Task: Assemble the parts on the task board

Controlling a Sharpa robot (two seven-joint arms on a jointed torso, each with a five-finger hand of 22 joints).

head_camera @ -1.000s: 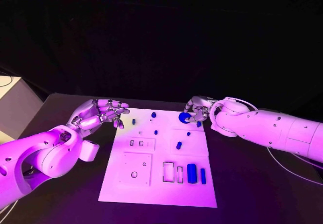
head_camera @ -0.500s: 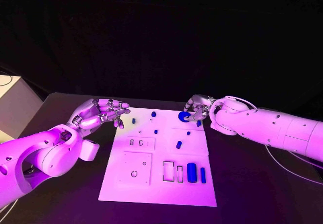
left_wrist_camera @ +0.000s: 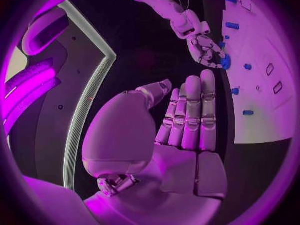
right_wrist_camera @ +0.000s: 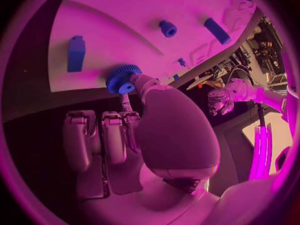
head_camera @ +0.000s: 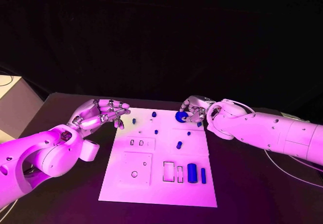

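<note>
Left hand (head_camera: pixel 102 113) is seen at the board's far-left corner, roughly 10 o'clock from board centre, just off the edge of the task board (head_camera: pixel 128 186). Fingers are curled loosely inward in the head view; in the left wrist view (left_wrist_camera: pixel 181 120) they are laid side by side and nearly straight, with nothing gripped. A grey box (head_camera: pixel 15 105) is seen at the table's left edge, well apart from the board.

On the board, going left to right: a small blue peg (head_camera: pixel 133 121) sits near the far-left edge, just beside the left hand's fingertips; whether they touch cannot be told. Two small slots and a hole are cut into the left half. A blue peg (head_camera: pixel 153 114) stands at about 12 o'clock near the far edge, and a smaller blue stud (head_camera: pixel 155 132) is set below it. A blue oblong part (head_camera: pixel 179 145) lies near centre, slightly to 1 o'clock. At about 5 o'clock, a thick blue bar (head_camera: pixel 192 173) and a thin blue bar (head_camera: pixel 202 175) lie side by side, next to two open rectangular pockets.

Right hand (head_camera: pixel 192 111) is held at the far-right corner, about 1 o'clock. A blue knurled wheel (right_wrist_camera: pixel 122 78) is pinched between thumb and a fingertip, at the board's far edge; the other fingers are folded down together. Whether the wheel (head_camera: pixel 181 116) touches the board cannot be told.
</note>
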